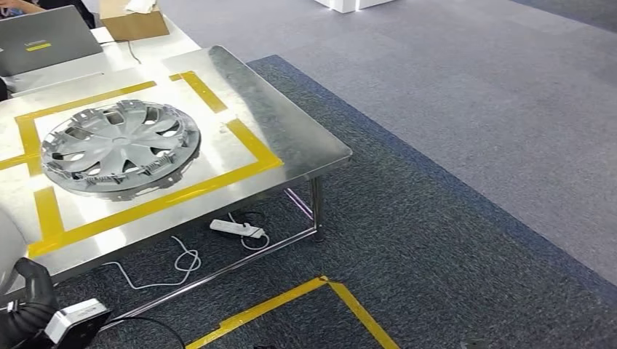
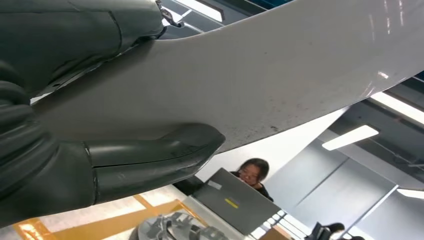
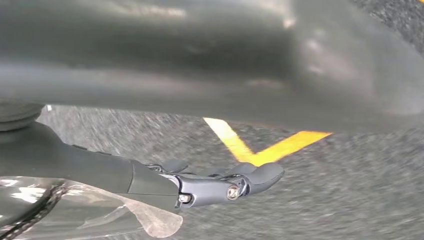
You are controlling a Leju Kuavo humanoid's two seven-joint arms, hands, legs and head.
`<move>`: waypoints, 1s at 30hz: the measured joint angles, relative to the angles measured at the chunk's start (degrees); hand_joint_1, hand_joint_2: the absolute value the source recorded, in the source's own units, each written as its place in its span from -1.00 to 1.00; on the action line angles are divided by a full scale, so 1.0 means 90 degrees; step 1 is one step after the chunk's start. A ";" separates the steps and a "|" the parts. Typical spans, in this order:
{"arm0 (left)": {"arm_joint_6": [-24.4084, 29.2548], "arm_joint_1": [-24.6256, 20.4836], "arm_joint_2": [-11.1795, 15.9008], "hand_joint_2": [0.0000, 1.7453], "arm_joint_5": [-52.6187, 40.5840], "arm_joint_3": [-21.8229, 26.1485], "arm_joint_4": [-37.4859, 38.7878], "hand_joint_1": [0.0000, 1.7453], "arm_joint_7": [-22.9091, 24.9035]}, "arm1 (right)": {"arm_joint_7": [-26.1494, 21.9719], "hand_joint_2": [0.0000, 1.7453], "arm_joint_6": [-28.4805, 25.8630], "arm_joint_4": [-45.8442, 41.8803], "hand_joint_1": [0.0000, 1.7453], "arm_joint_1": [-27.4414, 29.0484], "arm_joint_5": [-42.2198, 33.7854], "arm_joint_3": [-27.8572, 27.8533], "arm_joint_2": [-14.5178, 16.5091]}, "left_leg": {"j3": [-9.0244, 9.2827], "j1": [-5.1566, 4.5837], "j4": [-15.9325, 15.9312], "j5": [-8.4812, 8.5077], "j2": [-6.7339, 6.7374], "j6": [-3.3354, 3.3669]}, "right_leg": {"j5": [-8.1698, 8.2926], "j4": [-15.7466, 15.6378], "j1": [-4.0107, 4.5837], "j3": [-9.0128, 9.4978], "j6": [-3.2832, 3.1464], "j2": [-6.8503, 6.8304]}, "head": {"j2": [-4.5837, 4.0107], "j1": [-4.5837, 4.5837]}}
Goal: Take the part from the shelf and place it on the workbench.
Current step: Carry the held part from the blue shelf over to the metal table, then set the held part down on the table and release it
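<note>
- The part (image 1: 120, 149), a grey hubcap with spokes and clips around its rim, lies flat at the left of the head view on the steel worktop (image 1: 291, 134), inside a rectangle of yellow tape (image 1: 251, 142).
- A second grey part (image 2: 280, 75) crosses the left wrist view as a broad pale curved surface; the left hand (image 2: 100, 165) grips it, thumb under the surface and dark fingers (image 2: 60, 35) over it.
- The right hand (image 3: 215, 185) reaches out under a blurred grey surface; whether it grasps anything I cannot tell.
- An open grey laptop (image 1: 44, 40) and a cardboard box (image 1: 134, 22) sit in the upper left of the head view.
- A white power strip (image 1: 236, 229) with its cable lies on the dark carpet (image 1: 451, 240) under the worktop.
- A person (image 2: 252, 172) sits behind the laptop in the left wrist view.
</note>
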 joint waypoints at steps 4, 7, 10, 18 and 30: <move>-0.0004 -0.0014 -0.0001 1.00 -0.0007 0.0030 -0.0068 1.00 0.0009 | -0.0001 -1.00 0.0001 0.0005 -1.00 -0.0004 -0.0001 -0.0001 0.0017 | 0.0409 -0.0184 -0.1052 0.0409 0.0492 0.0257 | -0.0257 -0.0064 0.0063 0.0267 0.0092 -0.0311 | 0.0001 0.0024; -0.0002 0.0004 -0.0004 1.00 -0.0005 0.0055 -0.0118 1.00 0.0020 | -0.0002 -1.00 0.0002 0.0007 -1.00 -0.0053 -0.0001 -0.0002 0.0019 | 0.0557 -0.0158 -0.1272 0.0274 0.0286 0.0314 | -0.0237 -0.0011 0.0075 0.0383 0.0212 -0.0398 | 0.0001 0.0024; 0.0002 -0.0021 -0.0011 1.00 -0.0006 0.0080 -0.0151 1.00 0.0020 | -0.0007 -1.00 0.0002 0.0009 -1.00 -0.0100 0.0000 0.0001 0.0019 | 0.0794 -0.0074 -0.1439 0.0220 0.0059 0.0365 | -0.0326 0.0861 0.0037 -0.0157 0.0268 0.0114 | 0.0001 0.0042; 0.0001 -0.0008 -0.0022 1.00 -0.0007 0.0129 -0.0152 1.00 0.0042 | -0.0002 -1.00 -0.0001 0.0019 -1.00 0.0020 -0.0003 0.0000 0.0017 | 0.1394 0.0091 -0.1447 -0.0286 -0.0652 0.0169 | 0.0388 0.0478 -0.0106 -0.1136 0.0432 0.0589 | 0.0000 0.0077; -0.0001 -0.0039 -0.0007 1.00 -0.0143 0.0155 -0.0169 1.00 0.0064 | -0.0010 -1.00 0.0003 0.0027 -1.00 0.0007 -0.0003 -0.0005 0.0029 | 0.0131 0.0056 0.0074 -0.0613 -0.0025 -0.0038 | 0.0137 0.0161 -0.0035 -0.0286 0.0016 0.0027 | 0.0000 0.0061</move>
